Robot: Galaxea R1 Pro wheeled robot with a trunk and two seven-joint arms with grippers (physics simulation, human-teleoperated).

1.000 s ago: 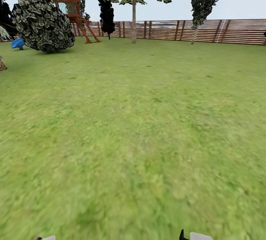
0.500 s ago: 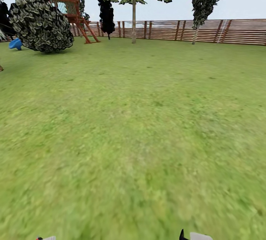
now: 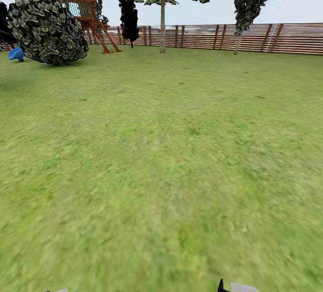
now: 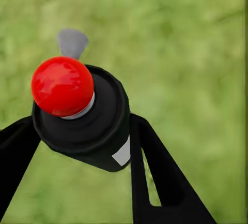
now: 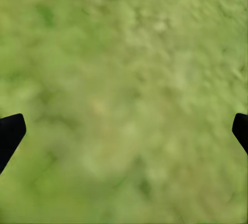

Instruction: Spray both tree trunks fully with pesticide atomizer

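Glossy red cap (image 4: 62, 85) on matt black atomizer (image 4: 98, 131); slatted wooden fence (image 3: 251, 38).

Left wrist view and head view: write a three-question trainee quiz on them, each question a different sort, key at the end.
1. True or false: the left gripper is shut on the pesticide atomizer.
2. Multiple choice: what stands behind the lawn at the far edge? A) a brick wall B) a slatted wooden fence C) a hedge row
3. Fill in: the right gripper has its fingertips spread wide over bare ____.

Key: 1 true; 2 B; 3 grass.
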